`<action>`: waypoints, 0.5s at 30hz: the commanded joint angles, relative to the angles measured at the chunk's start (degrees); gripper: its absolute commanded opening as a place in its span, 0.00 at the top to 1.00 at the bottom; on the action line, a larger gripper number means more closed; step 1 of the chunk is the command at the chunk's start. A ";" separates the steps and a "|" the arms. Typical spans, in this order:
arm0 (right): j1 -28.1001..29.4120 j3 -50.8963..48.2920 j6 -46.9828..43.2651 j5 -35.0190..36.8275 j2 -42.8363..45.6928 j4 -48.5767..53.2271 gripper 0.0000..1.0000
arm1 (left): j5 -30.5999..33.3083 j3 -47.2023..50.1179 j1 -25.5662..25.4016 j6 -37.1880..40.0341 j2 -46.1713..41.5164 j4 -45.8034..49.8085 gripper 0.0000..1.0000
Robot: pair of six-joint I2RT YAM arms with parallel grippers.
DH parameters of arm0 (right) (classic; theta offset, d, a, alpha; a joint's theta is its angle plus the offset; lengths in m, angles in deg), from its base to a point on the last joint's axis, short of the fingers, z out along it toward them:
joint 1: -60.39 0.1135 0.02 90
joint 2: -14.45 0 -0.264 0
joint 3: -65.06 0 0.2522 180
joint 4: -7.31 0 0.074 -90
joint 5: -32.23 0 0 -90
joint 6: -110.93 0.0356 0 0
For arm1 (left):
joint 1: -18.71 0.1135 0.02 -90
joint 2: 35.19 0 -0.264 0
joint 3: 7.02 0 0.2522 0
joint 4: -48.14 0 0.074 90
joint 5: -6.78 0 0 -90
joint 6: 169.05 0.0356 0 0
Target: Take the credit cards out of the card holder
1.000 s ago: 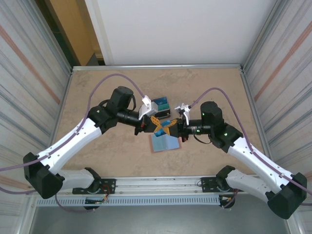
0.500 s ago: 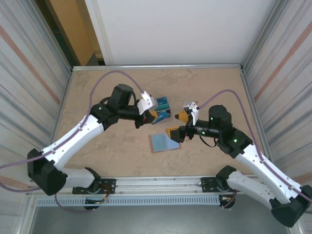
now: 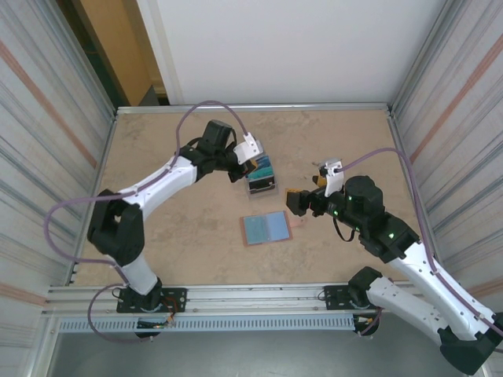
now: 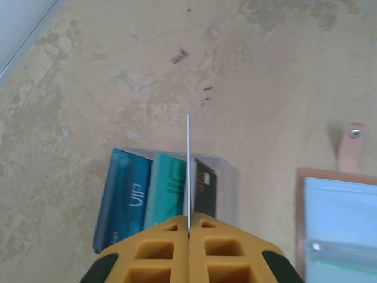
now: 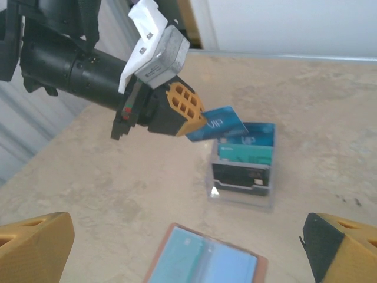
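Left gripper (image 5: 196,121) pinches a thin blue plastic credit card (image 5: 219,123) marked "VIP", arm stretched over a grey clear-plastic stand (image 5: 240,184) holding teal and blue cards (image 5: 246,143). Right gripper (image 3: 305,193) is spread wide, just beside the open tan leather card holder (image 3: 266,228) lying flat on the beige table (image 3: 157,236).

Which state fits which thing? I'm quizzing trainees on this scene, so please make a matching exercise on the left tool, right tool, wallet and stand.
Things:
1. left tool
2. right tool
3. wallet
4. stand

States:
A. lies open on the table
B. open, holding nothing
C. has cards standing in it
D. shut on a blue card

Pairs: 1-D, 2-B, 3-A, 4-C
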 commanded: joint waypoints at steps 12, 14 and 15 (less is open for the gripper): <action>-0.29 4.42 3.60 9.22 -0.80 4.77 0.01 | -0.17 -12.15 3.09 8.04 13.99 0.80 1.00; -0.30 4.08 3.70 9.74 -0.49 4.74 0.01 | -0.29 -12.72 3.12 8.56 14.74 1.40 1.00; -0.34 3.98 3.92 10.16 -0.41 4.73 0.01 | -0.40 -12.92 3.13 8.81 15.05 1.69 1.00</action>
